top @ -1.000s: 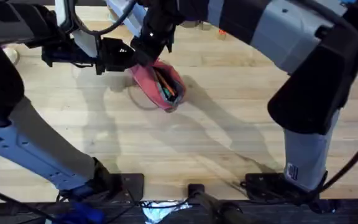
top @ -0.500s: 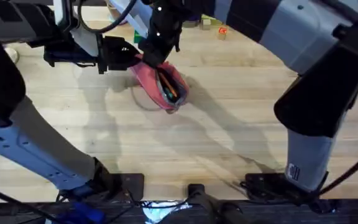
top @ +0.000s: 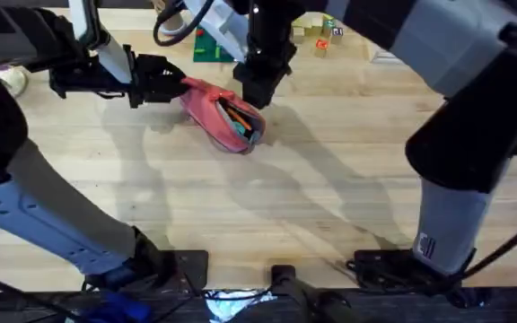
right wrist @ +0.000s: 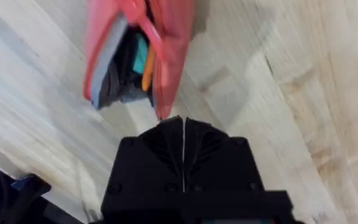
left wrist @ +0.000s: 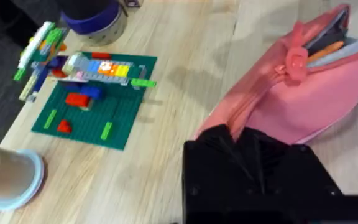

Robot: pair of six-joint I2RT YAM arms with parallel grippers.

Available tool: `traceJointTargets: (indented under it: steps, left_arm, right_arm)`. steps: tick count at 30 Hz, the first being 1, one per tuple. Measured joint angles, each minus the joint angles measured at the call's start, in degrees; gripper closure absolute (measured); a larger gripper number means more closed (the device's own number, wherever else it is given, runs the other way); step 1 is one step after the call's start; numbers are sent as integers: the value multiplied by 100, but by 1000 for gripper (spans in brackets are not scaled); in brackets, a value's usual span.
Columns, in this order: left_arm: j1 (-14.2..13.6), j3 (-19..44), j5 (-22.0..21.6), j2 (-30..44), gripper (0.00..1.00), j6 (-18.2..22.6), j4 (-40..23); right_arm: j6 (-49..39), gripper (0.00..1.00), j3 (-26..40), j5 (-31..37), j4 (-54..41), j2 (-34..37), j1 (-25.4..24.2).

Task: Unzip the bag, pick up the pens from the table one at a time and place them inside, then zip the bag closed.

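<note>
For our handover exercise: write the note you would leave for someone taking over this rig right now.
Left hand: shut on the end of the bag, holding it on the table.
Right hand: shut, holding nothing, just above the bag's open end.
Pens: an orange one and something dark show inside the open mouth.
Done: unzipped, pens loaded.
Left: zip the bag closed using the pink pull.

Light wooden plank tabletop (top: 267, 206) throughout. Green brick baseplate (left wrist: 92, 99) with coloured bricks, paper cup (left wrist: 8, 180), dark floor past the edge.
</note>
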Motion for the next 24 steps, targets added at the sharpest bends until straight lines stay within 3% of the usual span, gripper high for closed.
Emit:
traceJointTargets:
  steps: [15,24]
  left_arm:
    - [8,0,-5,0,958,-2,17]
    - [5,0,-5,0,958,0,20]
  right_arm:
    - [422,969,-2,39,-37,-228,-8]
    - [502,969,-2,37,-37,-907,-2]
